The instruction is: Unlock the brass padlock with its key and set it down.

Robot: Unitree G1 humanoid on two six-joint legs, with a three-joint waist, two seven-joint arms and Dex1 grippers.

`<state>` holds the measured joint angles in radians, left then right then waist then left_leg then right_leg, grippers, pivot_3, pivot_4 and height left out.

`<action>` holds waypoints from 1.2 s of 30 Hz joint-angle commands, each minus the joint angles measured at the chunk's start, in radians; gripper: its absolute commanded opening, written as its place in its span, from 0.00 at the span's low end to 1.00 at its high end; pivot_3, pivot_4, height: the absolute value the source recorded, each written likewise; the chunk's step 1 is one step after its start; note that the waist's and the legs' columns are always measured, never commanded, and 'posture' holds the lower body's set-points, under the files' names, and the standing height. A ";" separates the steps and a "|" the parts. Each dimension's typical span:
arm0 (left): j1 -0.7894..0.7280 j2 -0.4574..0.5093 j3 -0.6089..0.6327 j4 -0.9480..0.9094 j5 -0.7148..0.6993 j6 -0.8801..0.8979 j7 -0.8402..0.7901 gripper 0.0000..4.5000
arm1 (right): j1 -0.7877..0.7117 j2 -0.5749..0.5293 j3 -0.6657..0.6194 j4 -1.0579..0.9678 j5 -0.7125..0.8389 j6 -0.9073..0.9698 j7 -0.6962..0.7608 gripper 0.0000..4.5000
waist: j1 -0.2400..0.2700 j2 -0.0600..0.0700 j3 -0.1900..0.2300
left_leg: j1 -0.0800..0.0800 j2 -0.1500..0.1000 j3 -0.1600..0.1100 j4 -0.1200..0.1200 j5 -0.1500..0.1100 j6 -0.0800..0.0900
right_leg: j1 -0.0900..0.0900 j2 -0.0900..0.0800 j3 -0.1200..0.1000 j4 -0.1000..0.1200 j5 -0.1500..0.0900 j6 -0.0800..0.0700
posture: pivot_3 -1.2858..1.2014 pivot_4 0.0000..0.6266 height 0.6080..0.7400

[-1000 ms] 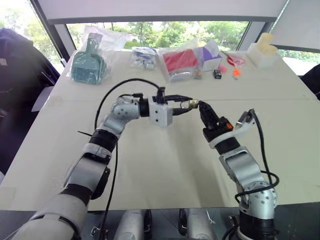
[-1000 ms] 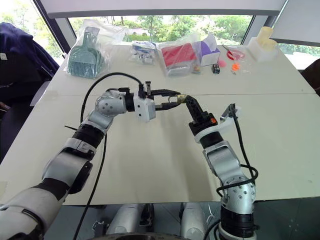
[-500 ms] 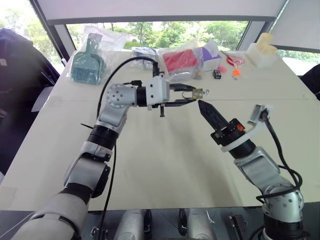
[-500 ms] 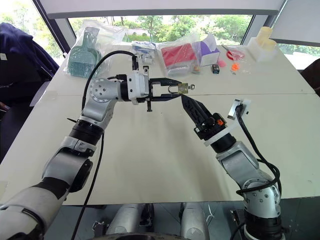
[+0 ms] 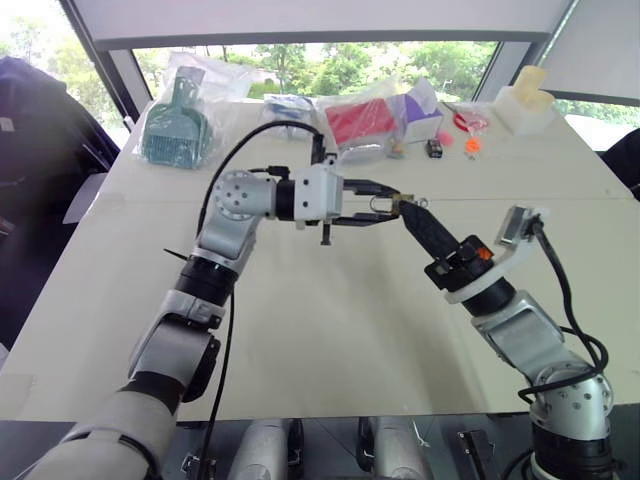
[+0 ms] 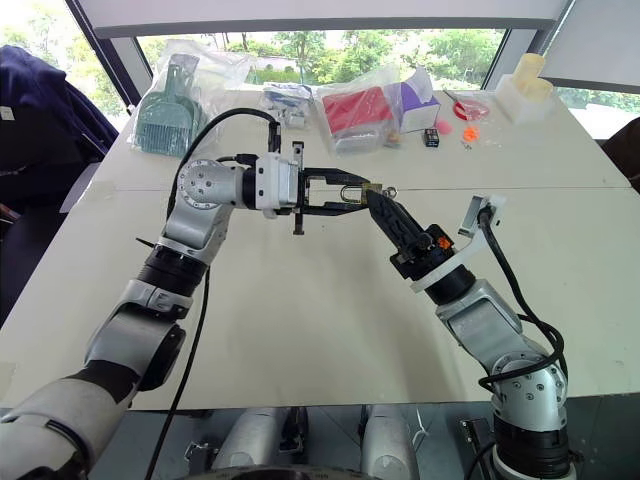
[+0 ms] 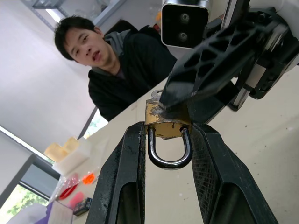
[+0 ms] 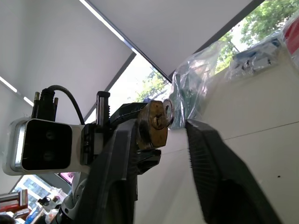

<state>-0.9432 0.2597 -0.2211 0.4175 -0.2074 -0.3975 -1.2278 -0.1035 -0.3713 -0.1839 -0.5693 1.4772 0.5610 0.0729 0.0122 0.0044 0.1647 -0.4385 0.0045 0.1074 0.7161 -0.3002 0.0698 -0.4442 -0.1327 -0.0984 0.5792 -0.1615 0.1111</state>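
The left gripper [image 5: 392, 208] reaches level across the middle of the white table [image 5: 330, 330] and is clenched on the padlock [image 7: 164, 122], held well above the tabletop: in the left wrist view its two black fingers [image 7: 125, 182] press against the sides of the brass body, with the silver shackle hanging in the gap between them. The right gripper [image 5: 415, 212] comes up from the right with its tips at the padlock's far end; in the right wrist view one finger [image 8: 117, 172] lies against the brass body, the other stands apart from it with a clear gap, and the keyhole face with the silvery key [image 8: 167, 112] at it sits between them. Whether those fingers actually pinch the key cannot be told. In the left wrist view a bit of silver metal pokes out by the top of the padlock, just where the right fingertips meet it. Along the far edge of the table lie a teal scoop in a bag [image 5: 176, 128], a red pack in plastic [image 5: 360, 122], a small black box [image 5: 435, 148] and a pale foam block [image 5: 527, 100]. A person in a dark jacket [image 7: 126, 70] sits beyond the table
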 commanded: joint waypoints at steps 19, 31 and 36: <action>0.030 0.078 0.061 -0.146 -0.121 0.362 -0.016 0.82 | -0.002 0.017 0.009 -0.022 -0.018 -0.018 -0.004 0.00 | -0.002 0.000 0.000 | 0.000 0.000 0.000 0.000 0.000 0.000 | 0.000 0.000 0.000 0.000 0.000 0.000 | 0.52 0.24 0.96; 0.022 0.056 0.075 -0.126 -0.100 0.388 0.049 0.82 | -0.013 0.015 0.014 -0.022 -0.019 -0.009 0.000 0.00 | 0.000 0.000 0.000 | 0.000 0.000 0.000 0.000 0.000 -0.001 | 0.000 0.000 0.000 0.000 0.000 0.000 | 0.52 0.24 0.96; -0.002 0.033 0.082 -0.077 -0.092 0.363 0.064 0.82 | -0.004 0.017 0.026 -0.045 -0.013 -0.004 -0.004 0.00 | 0.001 0.000 0.000 | 0.000 0.000 0.000 0.000 0.000 -0.001 | 0.000 0.000 0.000 0.000 0.000 0.000 | 0.52 0.24 0.96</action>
<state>-0.9143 0.2989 -0.1644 0.3462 -0.2952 -0.0126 -1.1737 -0.1018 -0.3572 -0.1583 -0.5664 1.4555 0.5608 0.0647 0.0129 0.0046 0.1648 -0.4384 0.0041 0.1070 0.7162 -0.2998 0.0692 -0.4438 -0.1325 -0.0984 0.5792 -0.1618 0.1108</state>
